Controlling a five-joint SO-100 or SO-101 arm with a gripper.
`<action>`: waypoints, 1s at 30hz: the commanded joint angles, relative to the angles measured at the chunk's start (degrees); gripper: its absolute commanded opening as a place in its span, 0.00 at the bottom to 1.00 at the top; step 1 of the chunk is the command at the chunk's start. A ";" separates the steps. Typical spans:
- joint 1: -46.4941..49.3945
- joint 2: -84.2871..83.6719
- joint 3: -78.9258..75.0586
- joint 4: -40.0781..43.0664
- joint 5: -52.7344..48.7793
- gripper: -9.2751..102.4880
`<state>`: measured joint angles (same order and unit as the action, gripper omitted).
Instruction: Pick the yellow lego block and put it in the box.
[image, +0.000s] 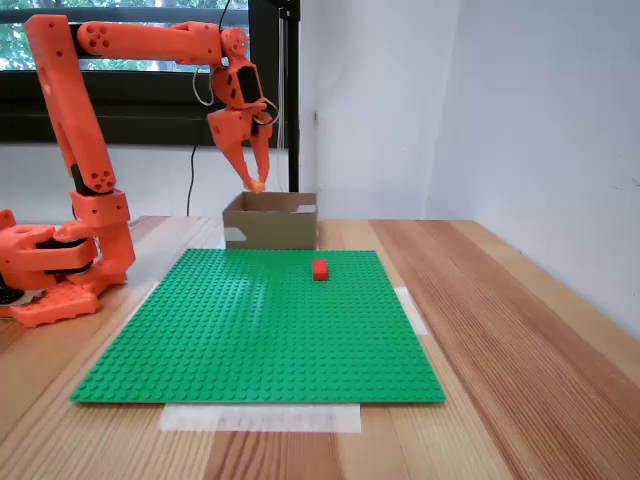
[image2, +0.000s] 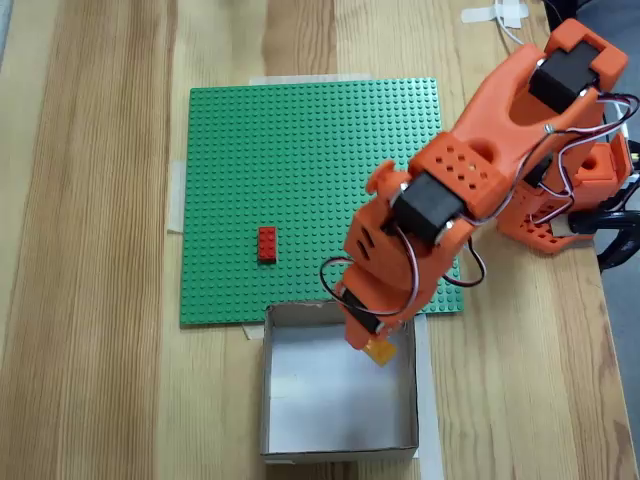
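Small yellow-orange studded plastic lego block (image: 258, 185) sits pinched at the tips of my orange two-finger gripper (image: 256, 183), held up in the air. From a fixed view at table height I see it just above the open top of the low brown cardboard box (image: 272, 222), not touching the rim. In a fixed view looking down, the yellow block (image2: 379, 350) hangs over the box interior near its upper right corner, tilted a bit, with the pale box floor (image2: 335, 385) under it. Jaws are clamped on the block, fingers pointing down; gripper (image2: 372, 345) in that top view is mostly covered by the wrist motor.

Box stands at one edge of the flat green studded lego baseplate (image: 260, 325), touching or just beside it, I can't tell which. Low walls stand up around the box.

Small red plastic lego brick (image2: 266, 243) lies on the baseplate, apart from the box, lying flat. Side view has the red brick (image: 319, 269) in front of the box, slightly right.

My orange 3D-printed arm (image: 75, 110) rises from its base on the left of the side view and reaches over to the box. Everything rests on a light wooden plank table (image: 500, 330). White tape strips (image: 260, 417) hold the baseplate edges down.
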<state>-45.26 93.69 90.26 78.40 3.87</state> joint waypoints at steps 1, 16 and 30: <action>-0.53 -1.32 -2.46 -0.70 -0.09 0.08; 0.26 -17.14 -16.08 0.70 1.49 0.08; 1.85 -25.49 -22.76 0.97 0.70 0.08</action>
<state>-43.95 68.38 70.66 78.93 4.92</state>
